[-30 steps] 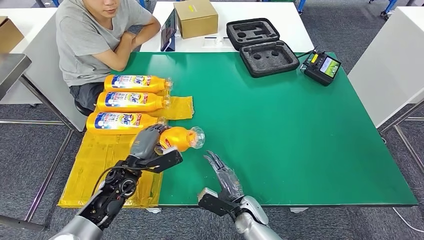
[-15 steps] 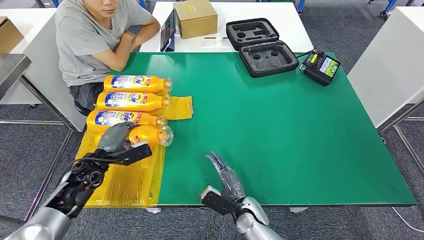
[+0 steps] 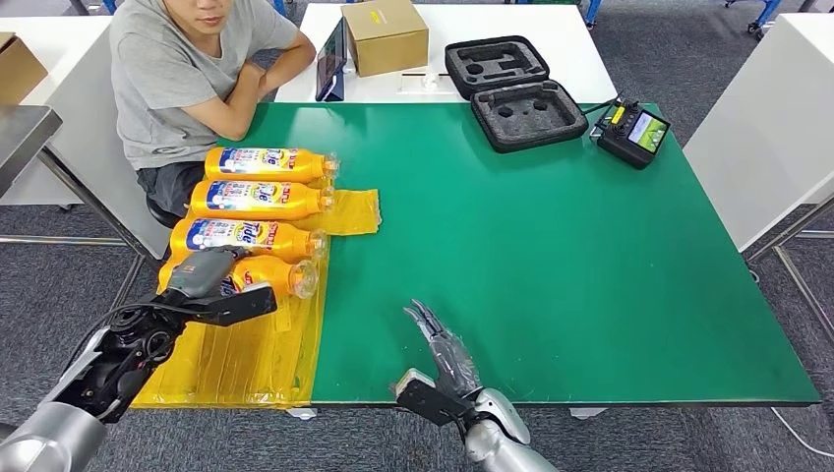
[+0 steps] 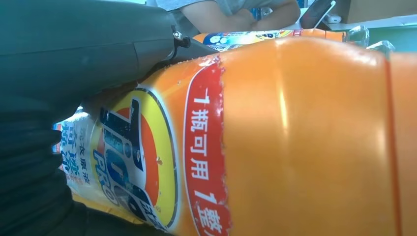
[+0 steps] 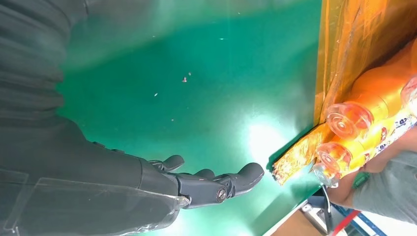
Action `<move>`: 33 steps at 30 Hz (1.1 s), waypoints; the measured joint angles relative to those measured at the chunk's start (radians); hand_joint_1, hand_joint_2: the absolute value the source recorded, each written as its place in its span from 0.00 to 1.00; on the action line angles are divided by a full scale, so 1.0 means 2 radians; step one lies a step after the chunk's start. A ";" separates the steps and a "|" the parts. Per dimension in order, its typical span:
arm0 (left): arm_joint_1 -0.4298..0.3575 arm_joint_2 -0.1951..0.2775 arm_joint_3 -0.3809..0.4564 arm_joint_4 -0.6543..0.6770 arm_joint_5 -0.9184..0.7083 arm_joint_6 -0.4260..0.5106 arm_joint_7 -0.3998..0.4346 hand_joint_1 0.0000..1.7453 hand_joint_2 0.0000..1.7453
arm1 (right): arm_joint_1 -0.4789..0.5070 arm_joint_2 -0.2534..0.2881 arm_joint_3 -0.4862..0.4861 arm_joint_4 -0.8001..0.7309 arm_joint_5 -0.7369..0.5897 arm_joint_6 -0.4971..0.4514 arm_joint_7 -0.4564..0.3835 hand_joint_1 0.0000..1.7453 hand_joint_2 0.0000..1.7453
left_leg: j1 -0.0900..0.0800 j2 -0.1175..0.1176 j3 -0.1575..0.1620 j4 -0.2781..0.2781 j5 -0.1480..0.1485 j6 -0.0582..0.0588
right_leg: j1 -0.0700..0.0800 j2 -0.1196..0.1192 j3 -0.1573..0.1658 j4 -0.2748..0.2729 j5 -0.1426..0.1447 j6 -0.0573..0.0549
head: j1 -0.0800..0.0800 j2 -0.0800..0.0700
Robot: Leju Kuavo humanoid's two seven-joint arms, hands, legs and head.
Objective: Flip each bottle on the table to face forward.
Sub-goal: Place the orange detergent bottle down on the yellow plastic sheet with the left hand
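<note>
green table [image 3: 551, 246], yellow sheet [image 3: 246, 354] at lower left of frame. left hand [image 3: 202, 275] fingers clamped around fourth orange bottle [image 3: 266, 277], lying on the sheet just below three labelled bottles [image 3: 258, 200]. right hand [image 3: 447, 359] fingers apart, empty, lower centre. person [image 3: 187, 69] seated upper left.

Bright, even overhead light fills the head view, which stays sharp with soft, short shadows. In the right wrist view a white glare patch sits on the green table [image 5: 260, 137]. In the left wrist view the orange bottle [image 4: 305, 137] shows a shiny streak, the nearest surfaces dark and blurred.
</note>
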 joint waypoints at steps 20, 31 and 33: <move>-0.022 0.008 -0.053 -0.014 0.049 -0.119 -0.020 0.95 1.00 | -0.005 -0.007 0.027 0.000 -0.028 -0.001 0.000 0.00 1.00 | 0.000 0.000 0.001 0.000 0.000 0.000 | 0.000 0.000 0.001 0.000 0.000 0.000 | 0.000 0.000; -0.043 -0.012 -0.101 0.030 0.001 -0.063 -0.004 0.00 1.00 | -0.012 -0.012 0.042 0.000 -0.042 -0.004 0.000 0.00 1.00 | 0.000 0.000 0.001 0.000 0.000 0.000 | 0.000 0.000 0.001 0.000 0.000 0.000 | 0.000 0.000; -0.047 -0.018 -0.108 0.043 -0.009 -0.052 0.000 0.00 1.00 | -0.012 -0.013 0.046 -0.001 -0.046 -0.007 0.000 0.00 1.00 | 0.000 0.000 0.001 0.000 0.000 0.000 | 0.000 0.000 0.001 0.000 0.000 0.000 | 0.000 0.000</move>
